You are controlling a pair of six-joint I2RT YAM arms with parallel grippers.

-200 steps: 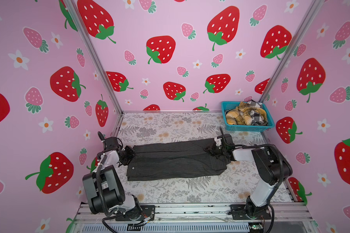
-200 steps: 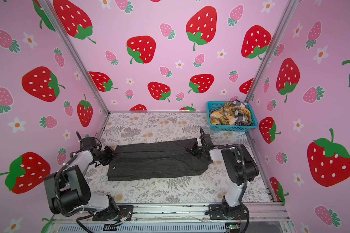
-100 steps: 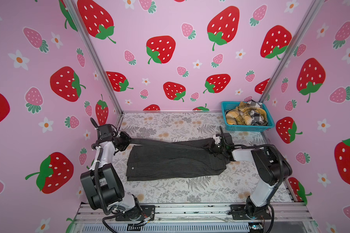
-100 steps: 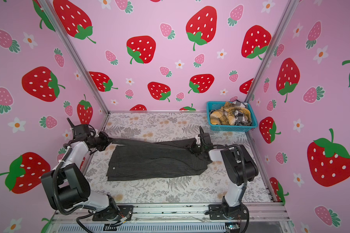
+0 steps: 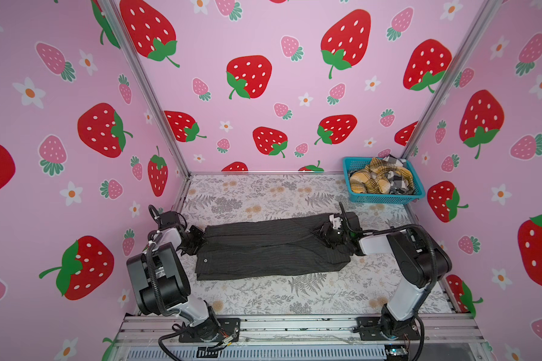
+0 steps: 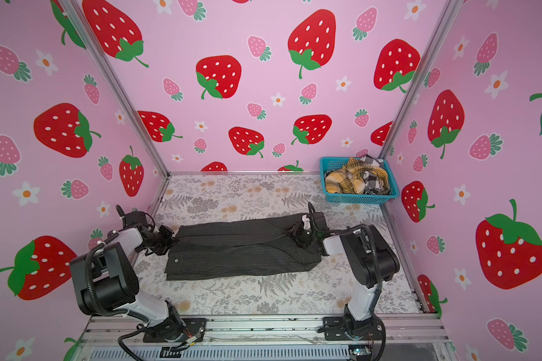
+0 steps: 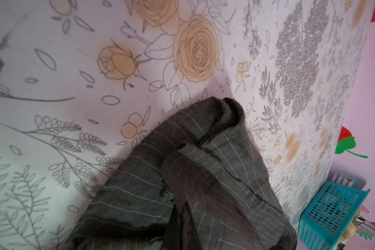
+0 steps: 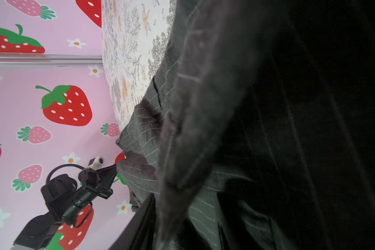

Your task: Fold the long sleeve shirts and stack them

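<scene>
Two arms are bolted to the silver aluminium rail (image 5: 294,326) at the front edge, both reaching in low over the floral-print table (image 5: 263,300).

One charcoal pinstriped cloth shirt (image 5: 263,250) lies mid-table as a long flat band running left to right. A pale round button (image 5: 205,260) shows near its front left corner.

- **Left gripper** (image 5: 197,240): at the shirt's left end, jaws pressed together on a pinch of the cloth edge. The right wrist view shows the fabric drawn to a point at its tip.
- **Right gripper** (image 5: 327,233): down on the bunched right end of the shirt, touching it. Dark cloth fills its wrist view, but its jaws are partly apart.
- **Left wrist view:** rumpled pinstripe folds lying on the table print.

Far right corner: a teal plastic mesh basket (image 5: 385,198) sits against the pink strawberry walls. It holds a crumpled mustard-yellow plaid shirt (image 5: 370,183) and a black-and-white check shirt (image 5: 398,183), heaped above the rim. The basket is well apart from the charcoal shirt.
</scene>
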